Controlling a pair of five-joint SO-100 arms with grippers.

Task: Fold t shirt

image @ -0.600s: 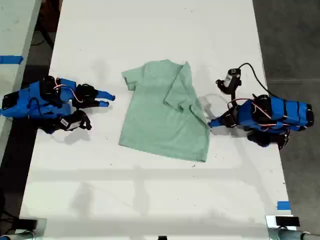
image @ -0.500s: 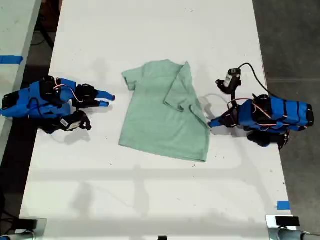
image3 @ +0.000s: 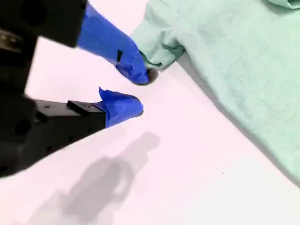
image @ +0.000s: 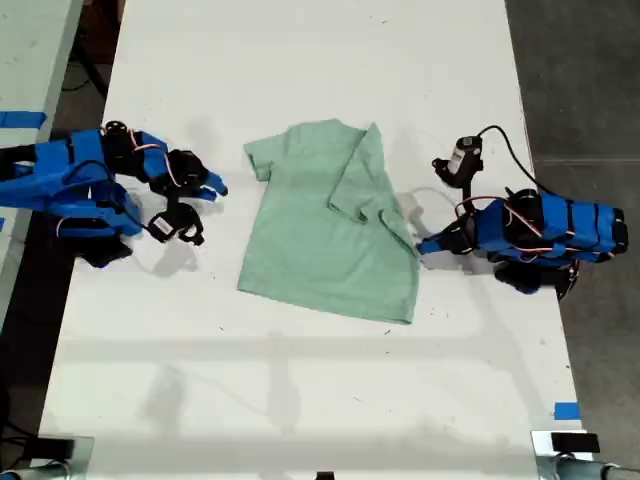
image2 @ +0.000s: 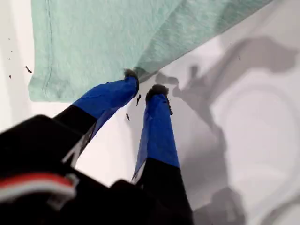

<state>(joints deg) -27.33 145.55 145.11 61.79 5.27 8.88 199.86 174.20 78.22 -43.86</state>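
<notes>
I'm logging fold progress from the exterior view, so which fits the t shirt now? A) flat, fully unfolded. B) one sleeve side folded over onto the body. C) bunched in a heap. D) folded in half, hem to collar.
B: in the exterior view the t shirt has the sleeve on that view's right lying folded over its body, while the sleeve on that view's left is spread flat on the table.

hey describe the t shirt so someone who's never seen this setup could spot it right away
Start at the long white table in the exterior view, with a blue arm at each side. Midway between them lies the t shirt, pale mint green and plain. It is the only cloth there, one sleeve folded in over its body on the exterior view's right.
</notes>
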